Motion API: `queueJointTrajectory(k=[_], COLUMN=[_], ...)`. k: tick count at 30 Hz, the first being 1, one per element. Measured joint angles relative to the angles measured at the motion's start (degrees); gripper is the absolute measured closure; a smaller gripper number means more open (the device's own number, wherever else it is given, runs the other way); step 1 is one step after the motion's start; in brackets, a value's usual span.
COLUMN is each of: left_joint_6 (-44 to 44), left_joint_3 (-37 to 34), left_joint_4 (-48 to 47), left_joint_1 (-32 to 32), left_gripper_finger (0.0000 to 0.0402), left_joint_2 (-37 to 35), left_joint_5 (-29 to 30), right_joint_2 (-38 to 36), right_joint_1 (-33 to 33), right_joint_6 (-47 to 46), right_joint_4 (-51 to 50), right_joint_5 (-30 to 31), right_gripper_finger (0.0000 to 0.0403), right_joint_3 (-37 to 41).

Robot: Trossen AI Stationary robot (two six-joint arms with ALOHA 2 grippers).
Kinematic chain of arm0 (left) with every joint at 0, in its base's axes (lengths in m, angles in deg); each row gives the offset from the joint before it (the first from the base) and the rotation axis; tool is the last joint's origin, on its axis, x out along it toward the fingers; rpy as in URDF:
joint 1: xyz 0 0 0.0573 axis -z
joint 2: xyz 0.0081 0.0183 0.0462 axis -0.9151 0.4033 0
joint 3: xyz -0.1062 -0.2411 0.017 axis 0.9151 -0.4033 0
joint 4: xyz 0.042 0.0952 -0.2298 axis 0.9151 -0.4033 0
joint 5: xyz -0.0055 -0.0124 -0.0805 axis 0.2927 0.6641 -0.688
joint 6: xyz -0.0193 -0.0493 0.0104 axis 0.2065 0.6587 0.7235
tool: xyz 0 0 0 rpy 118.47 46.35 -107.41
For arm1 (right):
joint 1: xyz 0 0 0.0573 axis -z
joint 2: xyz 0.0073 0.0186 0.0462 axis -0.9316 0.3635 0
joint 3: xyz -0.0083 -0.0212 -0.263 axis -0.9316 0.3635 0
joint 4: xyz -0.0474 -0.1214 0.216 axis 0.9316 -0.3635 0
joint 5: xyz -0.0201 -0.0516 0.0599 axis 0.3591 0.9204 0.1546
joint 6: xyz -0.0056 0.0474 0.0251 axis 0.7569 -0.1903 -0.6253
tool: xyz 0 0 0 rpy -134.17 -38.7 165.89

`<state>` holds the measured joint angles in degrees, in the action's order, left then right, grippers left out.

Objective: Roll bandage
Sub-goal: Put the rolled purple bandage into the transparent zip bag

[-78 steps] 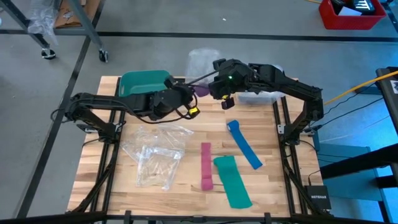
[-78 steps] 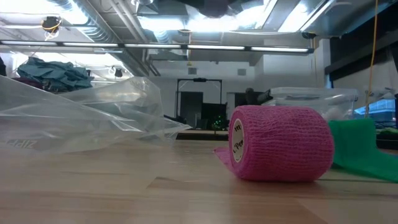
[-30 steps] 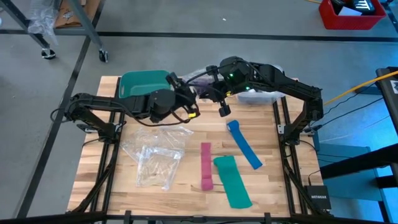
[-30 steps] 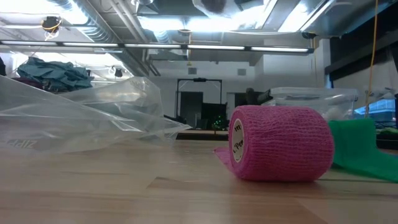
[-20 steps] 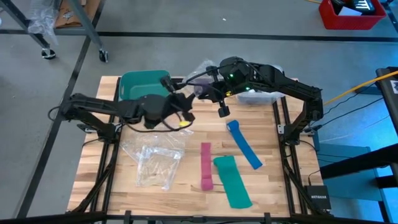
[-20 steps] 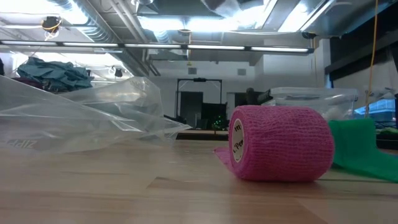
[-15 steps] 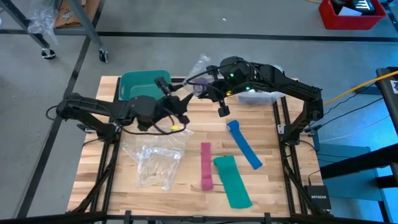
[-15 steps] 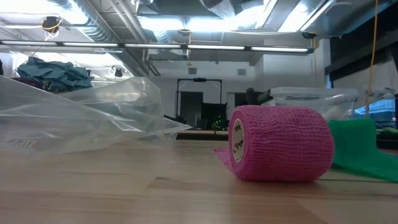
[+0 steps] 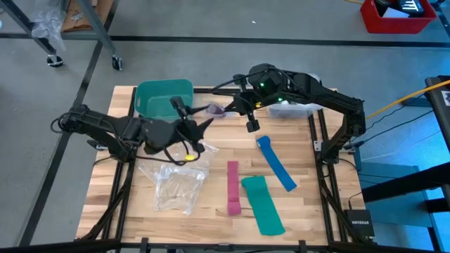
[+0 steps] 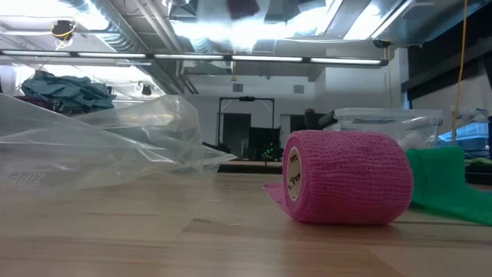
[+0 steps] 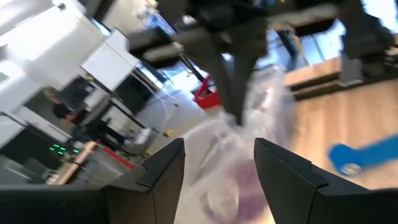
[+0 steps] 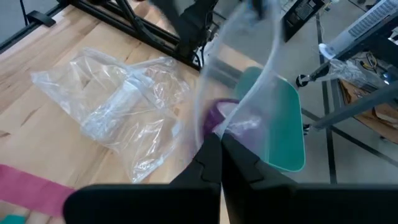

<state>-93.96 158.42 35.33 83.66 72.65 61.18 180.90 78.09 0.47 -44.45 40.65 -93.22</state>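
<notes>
The bandage (image 9: 219,110) is a small purple roll inside a clear plastic bag (image 12: 249,74). The bag hangs over the table's far middle, beside the green bin (image 9: 163,98). My right gripper (image 9: 237,105) is shut on the bag; in its wrist view the roll (image 12: 217,117) shows through the film just past the gripper (image 12: 219,149). My left gripper (image 9: 191,116) stands open to the left of the bag. In the left wrist view the gripper (image 11: 219,168) faces the bag and the roll (image 11: 239,177) with its fingers spread, apart from both. My right gripper pinches the clear bag's film (image 12: 225,132) between its two shut fingers, just above the purple roll. The fingers (image 11: 239,93) slant down from the table's right side. The bag hangs below them with the roll inside, clear of the table.
Crumpled clear bags (image 9: 176,179) lie at the near left. A pink strip with a rolled end (image 9: 233,186), a green strip (image 9: 261,204) and a blue strip (image 9: 275,163) lie at the near right. A clear container (image 9: 295,109) stands at the far right.
My left gripper has opened, let go of the bag and drawn back toward the table's left and near edges. The bag's loose upper part has dropped, and the bag now hangs from my right gripper alone.
</notes>
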Motion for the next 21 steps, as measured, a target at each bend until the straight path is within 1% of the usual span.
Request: queueJointTrajectory(k=[3,5,10,13,17,21], left_joint_6=[3.0,3.1,-2.7,-5.0,-5.9,-5.8], left_joint_3=[0.0,0.0,0.0,0.0,0.0,0.0], left_joint_4=[-3.2,-3.4,-2.8,-2.9,-2.6,-2.7], left_joint_1=[1.5,2.5,4.0,4.0,3.8,3.8], left_gripper_finger=[0.0215,0.0215,0.0215,0.0215,0.0215,0.0215], left_joint_2=[0.0,0.0,0.0,0.0,0.0,0.0], left_joint_5=[0.0,0.0,0.0,0.0,0.1,1.3], right_joint_2=[0.0,0.0,0.0,0.0,0.0,0.0], right_joint_1=[0.0,0.0,0.0,-0.1,-0.1,-0.1], right_joint_6=[0.0,0.0,-1.5,-1.7,-1.7,-1.7], right_joint_4=[0.1,0.1,-1.6,-3.3,-5.7,-6.1], right_joint_5=[0.0,0.0,-3.7,-4.3,-4.4,-4.4], right_gripper_finger=[0.0402,0.0402,0.0402,0.0402,0.0402,0.0402], right_joint_3=[0.0,0.0,0.0,0.0,0.0,0.0])
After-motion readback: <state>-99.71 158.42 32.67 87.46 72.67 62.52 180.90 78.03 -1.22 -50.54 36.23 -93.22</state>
